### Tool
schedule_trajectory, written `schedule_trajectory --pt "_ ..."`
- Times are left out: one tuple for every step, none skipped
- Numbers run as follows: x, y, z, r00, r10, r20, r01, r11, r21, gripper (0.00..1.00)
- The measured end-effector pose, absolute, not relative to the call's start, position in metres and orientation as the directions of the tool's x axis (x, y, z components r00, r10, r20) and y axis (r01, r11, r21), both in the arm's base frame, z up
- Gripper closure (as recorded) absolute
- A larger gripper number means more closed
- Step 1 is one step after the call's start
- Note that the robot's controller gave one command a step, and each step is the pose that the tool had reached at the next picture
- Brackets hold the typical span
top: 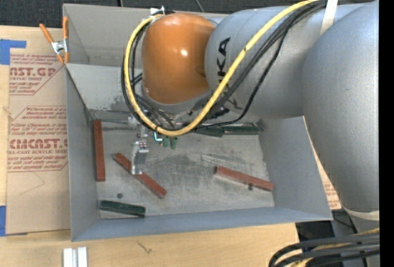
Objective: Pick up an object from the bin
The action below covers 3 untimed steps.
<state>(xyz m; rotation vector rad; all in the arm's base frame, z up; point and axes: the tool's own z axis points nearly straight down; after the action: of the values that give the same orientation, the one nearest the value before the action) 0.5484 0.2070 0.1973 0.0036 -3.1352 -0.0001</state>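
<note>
My gripper hangs below the orange dome, near the middle-left of the bin floor. One metal finger shows, pointing down just above a brown-red flat stick that lies slanted on the floor. Nothing is visible between the fingers. A second brown-red stick lies upright along the left wall, apart from the gripper.
A third brown-red stick lies on the right of the floor. A dark green stick rests at the front left corner, and another dark green one lies at the back under the arm. The arm covers the bin's back right.
</note>
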Motion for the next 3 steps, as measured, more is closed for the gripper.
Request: schedule_trajectory --pt "0.55 0.206 0.201 -1.0 -0.001 -0.001 -0.001 1.0 0.001 0.0" --pt "0.551 0.193 0.16 -1.0 0.006 -0.009 0.006 1.0 0.004 0.0" --pt "0.555 0.166 0.079 -0.977 0.214 -0.006 0.214 0.977 0.004 1.0"
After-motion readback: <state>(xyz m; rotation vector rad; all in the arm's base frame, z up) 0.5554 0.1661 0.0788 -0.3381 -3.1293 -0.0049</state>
